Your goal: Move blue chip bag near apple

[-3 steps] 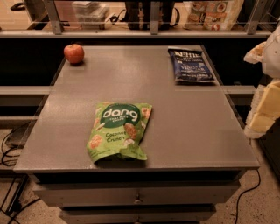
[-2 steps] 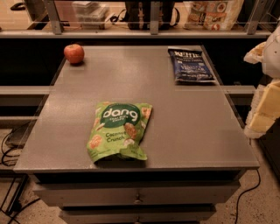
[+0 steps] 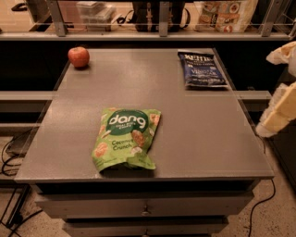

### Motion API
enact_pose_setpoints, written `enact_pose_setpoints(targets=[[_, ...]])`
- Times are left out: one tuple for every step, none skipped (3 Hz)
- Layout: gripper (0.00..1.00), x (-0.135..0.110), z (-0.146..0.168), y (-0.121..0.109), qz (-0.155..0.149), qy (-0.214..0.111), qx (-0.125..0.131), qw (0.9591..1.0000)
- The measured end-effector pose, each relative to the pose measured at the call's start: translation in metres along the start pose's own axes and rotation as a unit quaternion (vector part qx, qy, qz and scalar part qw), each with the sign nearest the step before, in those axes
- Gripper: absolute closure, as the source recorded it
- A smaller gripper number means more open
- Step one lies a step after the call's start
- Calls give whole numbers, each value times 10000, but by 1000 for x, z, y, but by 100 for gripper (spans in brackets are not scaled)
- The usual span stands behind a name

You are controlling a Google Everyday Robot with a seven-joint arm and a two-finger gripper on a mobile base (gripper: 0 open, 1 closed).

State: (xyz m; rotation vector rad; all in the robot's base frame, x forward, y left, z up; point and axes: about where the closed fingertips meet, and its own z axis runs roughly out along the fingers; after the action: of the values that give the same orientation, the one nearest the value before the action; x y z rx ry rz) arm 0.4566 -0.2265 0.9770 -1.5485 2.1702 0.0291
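Observation:
The blue chip bag [image 3: 201, 69] lies flat at the far right corner of the grey table [image 3: 194, 139], its white lettering facing up. The apple [image 3: 78, 56] stands at the far left corner, a full table width from the bag. My gripper [image 3: 279, 112] shows as pale cream parts at the right edge of the view, off the table's right side and nearer than the blue bag. It touches nothing.
A larger green "dang" bag [image 3: 125, 138] lies at the front middle of the table. A rail and shelf with boxes and bags [image 3: 226, 14] run behind the table. Drawers [image 3: 145, 210] sit under the front edge, and cables lie on the floor at left.

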Motion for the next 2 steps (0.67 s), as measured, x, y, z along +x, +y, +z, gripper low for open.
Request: enact_pose_setpoints(targets=[[0, -12, 19, -20, 293, -782, 70, 9965], [0, -26, 46, -51, 517, -1221, 189, 9910]])
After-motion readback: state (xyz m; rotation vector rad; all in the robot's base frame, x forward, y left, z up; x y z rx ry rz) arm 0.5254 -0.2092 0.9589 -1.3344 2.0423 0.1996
